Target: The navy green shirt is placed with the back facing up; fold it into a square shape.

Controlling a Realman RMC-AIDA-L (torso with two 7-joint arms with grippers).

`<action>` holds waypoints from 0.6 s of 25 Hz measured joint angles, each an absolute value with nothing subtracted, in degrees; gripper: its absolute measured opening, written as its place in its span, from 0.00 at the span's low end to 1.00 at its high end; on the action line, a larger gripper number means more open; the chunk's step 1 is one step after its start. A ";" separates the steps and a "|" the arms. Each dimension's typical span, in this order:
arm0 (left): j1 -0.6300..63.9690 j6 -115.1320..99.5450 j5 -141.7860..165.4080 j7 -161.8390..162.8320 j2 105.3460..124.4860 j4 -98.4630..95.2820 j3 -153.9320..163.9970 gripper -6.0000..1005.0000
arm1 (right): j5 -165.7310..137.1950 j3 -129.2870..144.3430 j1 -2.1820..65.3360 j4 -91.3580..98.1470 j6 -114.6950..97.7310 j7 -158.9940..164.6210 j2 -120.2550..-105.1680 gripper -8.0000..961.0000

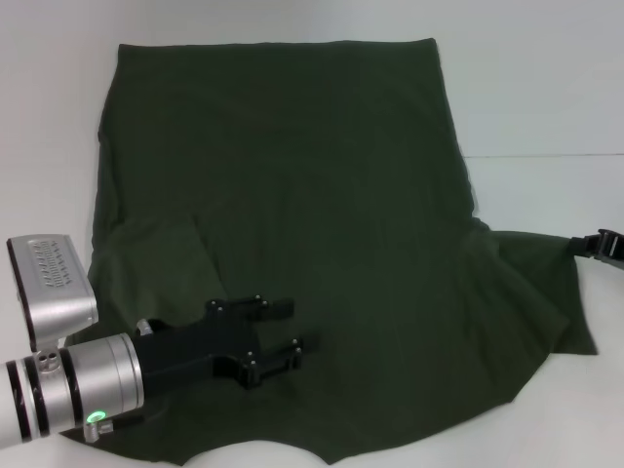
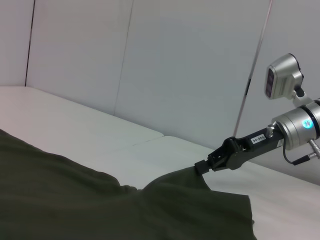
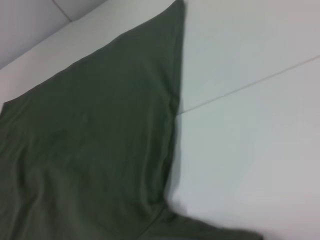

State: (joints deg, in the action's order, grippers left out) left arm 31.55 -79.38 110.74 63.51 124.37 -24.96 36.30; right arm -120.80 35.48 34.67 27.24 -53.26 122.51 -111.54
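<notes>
One shirt (image 1: pixel 322 195), right claw (image 2: pixel 202 167) gripping sleeve

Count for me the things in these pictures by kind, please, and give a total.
Navy green shirt, spread on the white table: 1
Robot claws: 2, the left claw open above the shirt near the robot, the right claw shut on the shirt's right sleeve edge
Table: 1
Total: 4

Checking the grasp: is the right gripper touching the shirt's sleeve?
Touching. The left wrist view shows the right gripper shut on the navy green shirt's sleeve tip, lifting it.
</notes>
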 joint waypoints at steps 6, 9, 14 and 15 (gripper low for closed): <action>31.57 -79.44 110.74 64.15 124.37 -24.96 36.30 0.56 | -120.94 36.20 35.87 27.33 -50.49 121.38 -111.15 0.01; 31.59 -79.44 110.74 64.22 124.37 -24.96 36.30 0.56 | -121.07 36.90 36.54 27.33 -48.74 121.09 -111.13 0.01; 31.62 -79.31 110.72 64.25 124.37 -24.96 36.30 0.56 | -121.12 39.08 37.92 27.42 -45.13 119.94 -111.11 0.01; 31.62 -79.25 110.72 64.25 124.37 -24.96 36.30 0.56 | -121.12 39.08 37.92 27.42 -45.13 119.94 -111.11 0.01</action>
